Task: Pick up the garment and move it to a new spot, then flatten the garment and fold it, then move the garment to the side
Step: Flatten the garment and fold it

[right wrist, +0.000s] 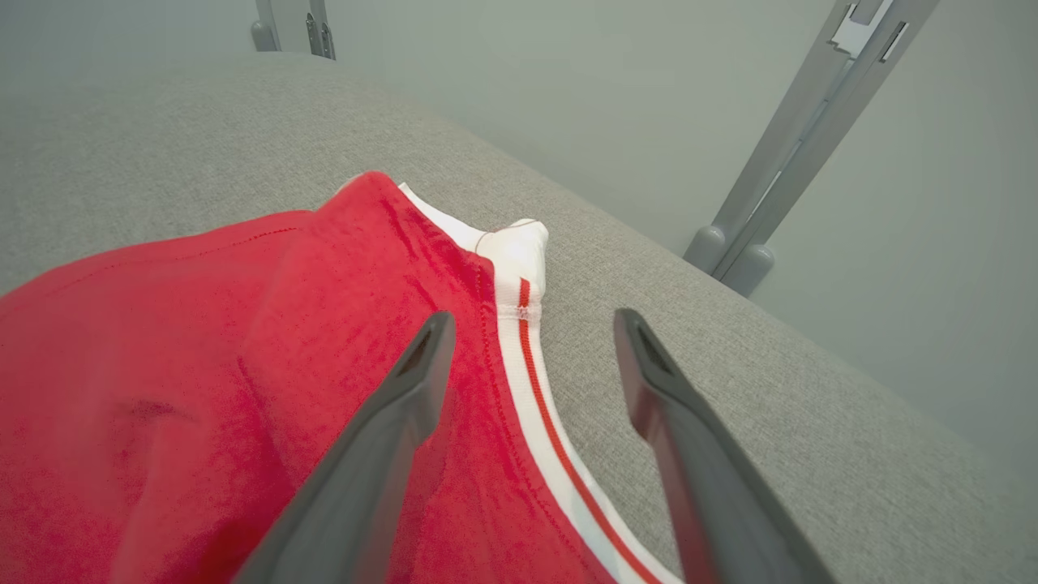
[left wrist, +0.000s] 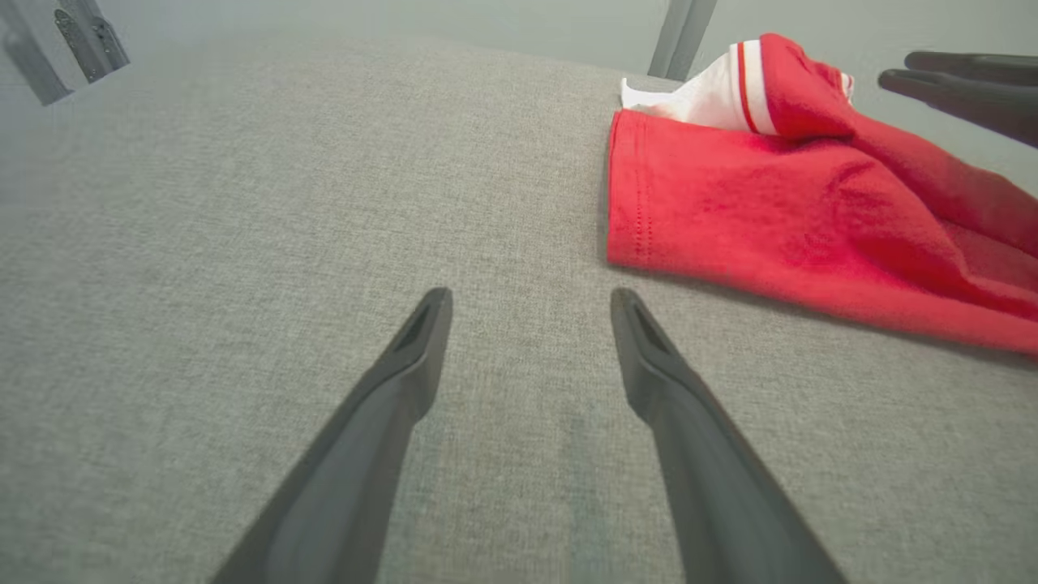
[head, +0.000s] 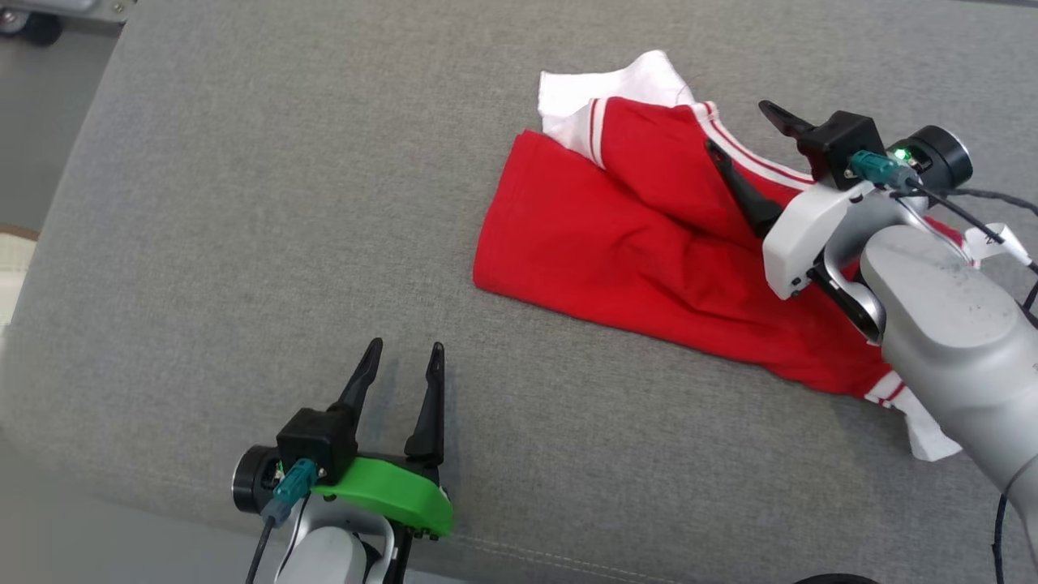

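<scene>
The garment (head: 641,251) is a red shirt with white, red-striped trim, lying folded and a little rumpled on the grey cushion at the right. My right gripper (head: 736,123) hovers open over its far trimmed edge, one finger above the red cloth and the other above the cushion; the trim (right wrist: 527,357) runs between the fingers, nothing held. My left gripper (head: 404,355) stands open over bare cushion near the front edge, well left of the garment (left wrist: 778,211), with nothing between its fingers (left wrist: 422,341).
The grey fabric cushion (head: 243,227) spans the whole work area, with wide bare room on its left half. Grey metal frame legs (right wrist: 778,162) stand beyond its far edge. Floor shows past the left edge (head: 40,130).
</scene>
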### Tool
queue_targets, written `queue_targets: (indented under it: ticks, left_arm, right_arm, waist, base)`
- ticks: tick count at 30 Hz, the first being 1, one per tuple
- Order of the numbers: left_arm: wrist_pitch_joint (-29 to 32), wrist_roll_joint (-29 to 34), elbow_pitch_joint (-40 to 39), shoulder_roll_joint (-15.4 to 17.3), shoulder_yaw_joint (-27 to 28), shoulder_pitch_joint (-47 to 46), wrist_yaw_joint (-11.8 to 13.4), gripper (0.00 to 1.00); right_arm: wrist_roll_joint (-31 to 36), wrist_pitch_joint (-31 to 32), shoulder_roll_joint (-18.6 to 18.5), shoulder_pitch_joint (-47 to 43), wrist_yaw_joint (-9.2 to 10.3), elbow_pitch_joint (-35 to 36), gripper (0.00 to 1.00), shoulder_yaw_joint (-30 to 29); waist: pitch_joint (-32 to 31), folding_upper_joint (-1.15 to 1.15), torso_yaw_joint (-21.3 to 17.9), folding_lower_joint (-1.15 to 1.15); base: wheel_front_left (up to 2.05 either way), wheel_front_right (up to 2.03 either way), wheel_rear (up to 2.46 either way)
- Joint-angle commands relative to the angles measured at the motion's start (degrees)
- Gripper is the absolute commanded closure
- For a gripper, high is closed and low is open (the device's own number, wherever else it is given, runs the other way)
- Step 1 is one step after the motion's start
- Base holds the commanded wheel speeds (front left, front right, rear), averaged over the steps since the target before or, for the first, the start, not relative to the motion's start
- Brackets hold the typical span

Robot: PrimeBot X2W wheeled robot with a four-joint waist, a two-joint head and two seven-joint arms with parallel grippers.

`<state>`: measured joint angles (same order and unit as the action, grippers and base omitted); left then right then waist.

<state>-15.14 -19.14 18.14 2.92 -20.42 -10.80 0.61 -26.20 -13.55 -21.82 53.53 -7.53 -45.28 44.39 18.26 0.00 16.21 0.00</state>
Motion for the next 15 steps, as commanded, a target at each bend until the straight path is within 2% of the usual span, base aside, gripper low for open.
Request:
queue_targets:
  ticks: [1,10,11,13,14,15]
  left_arm:
    - [0.0,-0.7,-0.5,0.0,-0.4,-1.3,0.5,0.00]
    - [0.0,-1.8,-1.6,0.0,-2.3,-2.0,1.5,0.00]
    - [0.0,-1.9,-1.7,0.0,-2.3,-2.1,1.5,0.00]
    - [0.0,-2.0,-1.8,0.0,-2.4,-2.4,1.7,0.00]
    - [0.0,-2.0,-1.9,0.0,-2.3,-2.4,1.7,0.00]
    - [0.0,-2.0,-1.9,0.0,-2.2,-2.5,1.8,0.00]
  right_arm:
    - [-1.6,0.2,-1.3,1.7,0.09,-0.8,0.00,1.2]
    - [-8.5,0.2,-4.1,6.7,0.09,-4.1,0.00,8.9]
    - [-9.1,0.0,-4.3,7.1,0.09,-4.2,0.06,9.8]
    - [-10.3,-0.2,-4.7,7.9,0.09,-4.5,0.62,11.3]
    - [-10.8,-0.4,-4.8,8.1,0.09,-4.7,0.87,12.0]
    - [-11.2,-0.6,-4.9,8.3,0.09,-4.7,1.00,12.5]
  waist:
    - [5.8,0.00,6.1,0.00]
    - [8.3,0.00,8.2,0.00]
    - [8.5,0.00,8.2,0.00]
    - [8.8,0.00,8.3,0.00]
    - [8.9,0.00,8.2,0.00]
    - [9.1,0.00,8.1,0.00]
  base:
    - [0.00,0.00,0.00]
    - [0.00,0.00,0.00]
    - [0.00,0.00,0.00]
    - [0.00,0.00,0.00]
    - [0.00,0.00,0.00]
    - [0.00,0.00,0.00]
